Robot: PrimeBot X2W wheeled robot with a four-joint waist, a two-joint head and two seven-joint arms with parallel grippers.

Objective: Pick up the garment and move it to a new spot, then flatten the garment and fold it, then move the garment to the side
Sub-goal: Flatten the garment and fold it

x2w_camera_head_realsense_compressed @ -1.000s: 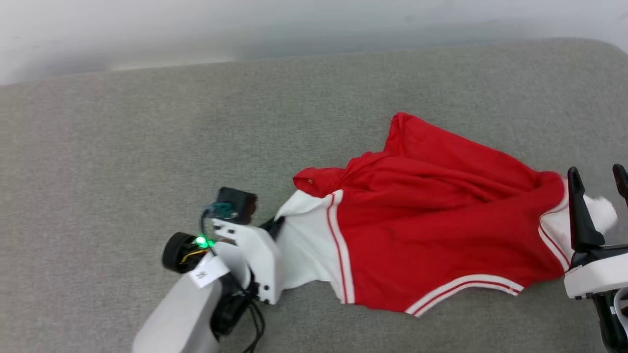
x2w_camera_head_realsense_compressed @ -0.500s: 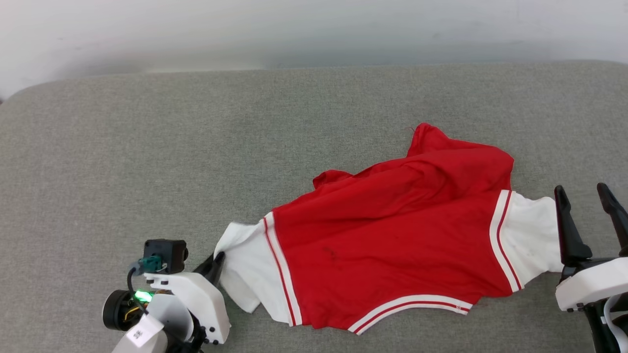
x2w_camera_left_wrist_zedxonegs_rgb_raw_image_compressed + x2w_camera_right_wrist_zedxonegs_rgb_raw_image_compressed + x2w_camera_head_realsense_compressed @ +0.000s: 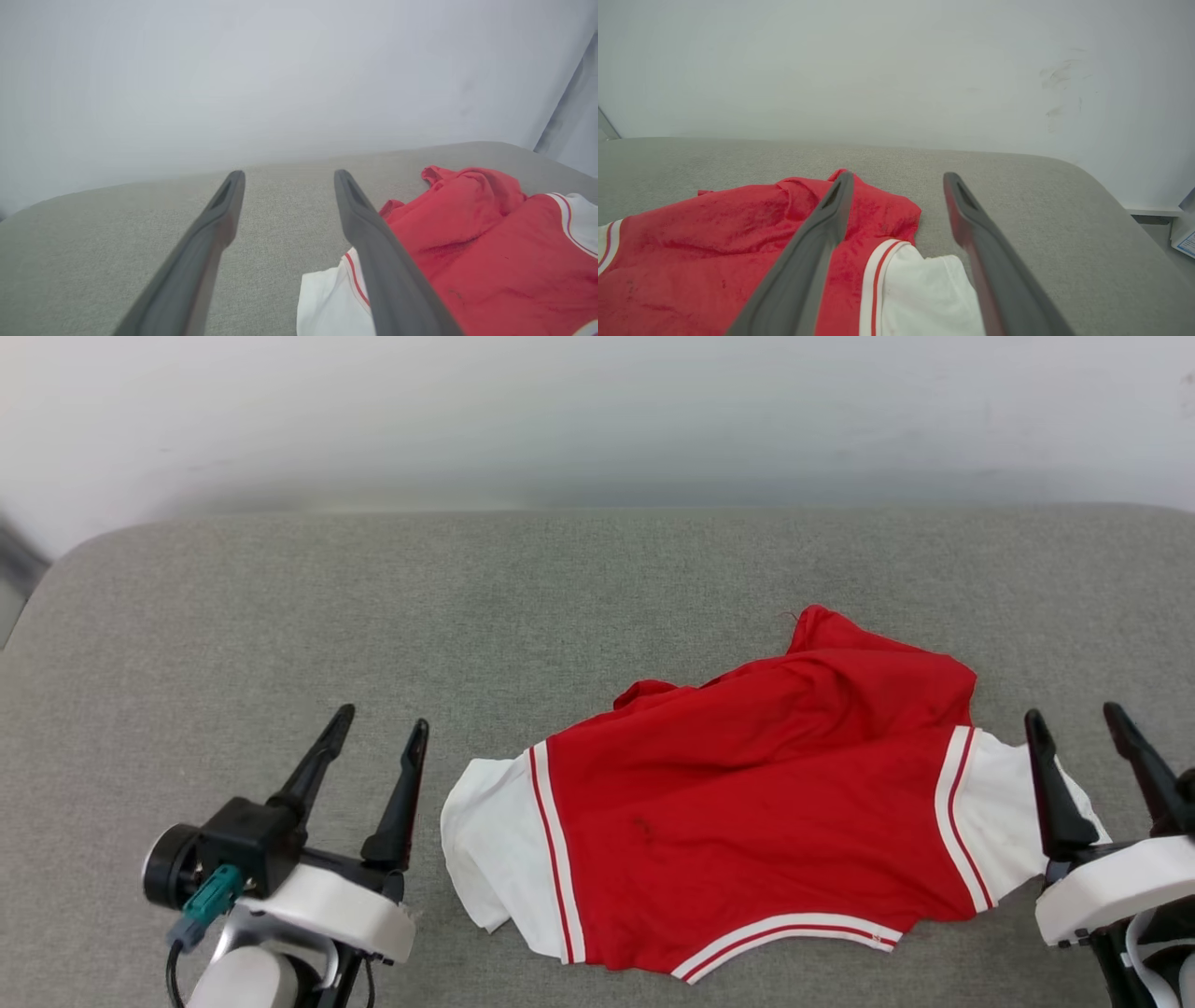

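On grey couch cushion (image 3: 233, 616), lower left: left gripper (image 3: 384, 717) with fingers spread wide, nothing between them, just beside white sleeve (image 3: 490, 840). Middle to right: shirt (image 3: 747, 803) lying rumpled on cushion, red body, sleeves out to both sides, striped trim along near edge. Far right: right gripper (image 3: 1072, 712) spread too, empty, at other white sleeve (image 3: 1004, 812), can't tell if touching. Pale wall (image 3: 597, 420) behind.

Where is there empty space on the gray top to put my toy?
The gray surface is bare left of the garment, beyond the left gripper to the rounded corner. A bare strip runs behind the garment to the far edge. Near right is crowded: garment and right gripper.
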